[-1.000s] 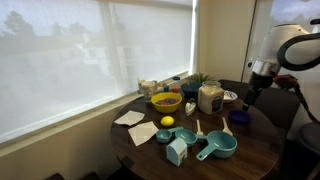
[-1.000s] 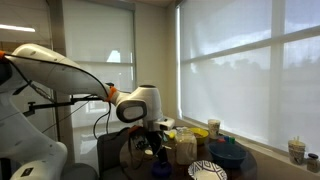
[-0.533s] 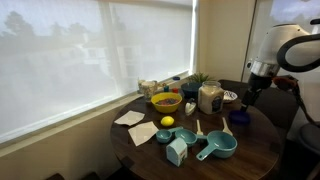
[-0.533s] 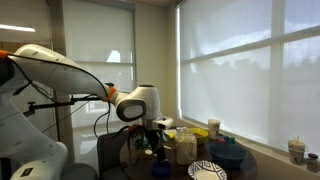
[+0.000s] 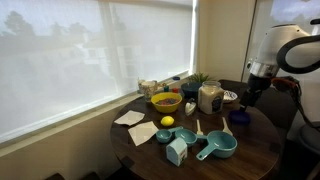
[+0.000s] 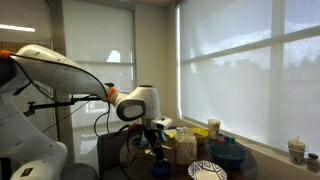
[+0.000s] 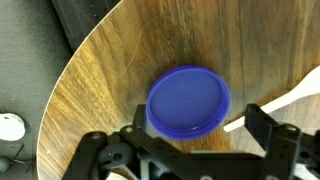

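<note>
Roller blinds [image 5: 90, 55]: pale woven fabric, drawn down over the full window wall, light coming through evenly.

Bench [image 5: 255, 140]: round top, dark brown wood. In the wrist view [image 7: 100, 80] the grain runs in long streaks with a smooth, slightly glossy finish, and the curved edge drops off to dark floor.

Arm [image 5: 295, 45]: glossy white moulded shells with black joints, bent down over the bench edge; it also shows in an exterior view [image 6: 60, 70].

Claw [image 5: 247, 100]: black and angular, pointing down. Released, jaws spread wide with nothing between the pads. In the wrist view [image 7: 198, 122] it hangs above the bench, clear of the wood.

Jar [image 5: 210, 97]: squat cylinder, clear wall, pale contents, near the bench middle.

Yellow bowl [image 5: 166, 101]: round, matte rim, on the window side just beside the jar.

Teal scoops [image 5: 218, 147]: round cups with short flat handles, smooth plastic look, clustered toward the near edge.

Blue lid [image 7: 188, 102]: flat disc, deep blue, smooth and faintly shiny with a thin raised rim. It lies flat on the wood close to the bench edge, directly under the claw and framed between its two fingers, untouched.

White handle [image 7: 295, 92]: flat, narrow, matte; its tip ends just beside the lid.

Lemon [image 5: 167, 122]: small yellow oval in front of the bowl.
</note>
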### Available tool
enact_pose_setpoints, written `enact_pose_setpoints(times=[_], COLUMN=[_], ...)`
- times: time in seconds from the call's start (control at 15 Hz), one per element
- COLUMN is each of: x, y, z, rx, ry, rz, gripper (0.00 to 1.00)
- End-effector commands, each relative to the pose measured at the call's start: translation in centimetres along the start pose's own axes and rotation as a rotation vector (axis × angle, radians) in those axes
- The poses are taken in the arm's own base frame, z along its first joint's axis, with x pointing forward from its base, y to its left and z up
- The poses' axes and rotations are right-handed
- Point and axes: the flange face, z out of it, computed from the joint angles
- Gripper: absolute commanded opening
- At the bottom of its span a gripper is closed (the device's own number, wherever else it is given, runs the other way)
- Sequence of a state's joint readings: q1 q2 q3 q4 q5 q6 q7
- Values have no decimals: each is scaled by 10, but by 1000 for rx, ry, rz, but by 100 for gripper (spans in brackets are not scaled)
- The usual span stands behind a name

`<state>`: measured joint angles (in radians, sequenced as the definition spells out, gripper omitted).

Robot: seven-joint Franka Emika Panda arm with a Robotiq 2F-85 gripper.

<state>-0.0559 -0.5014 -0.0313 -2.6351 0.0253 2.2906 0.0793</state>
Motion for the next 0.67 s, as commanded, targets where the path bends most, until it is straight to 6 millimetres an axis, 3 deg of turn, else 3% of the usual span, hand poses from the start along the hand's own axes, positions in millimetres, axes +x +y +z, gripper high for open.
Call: enact_pose_setpoints(times=[0.0,0.6], x=[6,18], y=[-28,-82], z=[4,24], rx=[12,167], ry=[42,-15], rz=[124,408], gripper=[100,100])
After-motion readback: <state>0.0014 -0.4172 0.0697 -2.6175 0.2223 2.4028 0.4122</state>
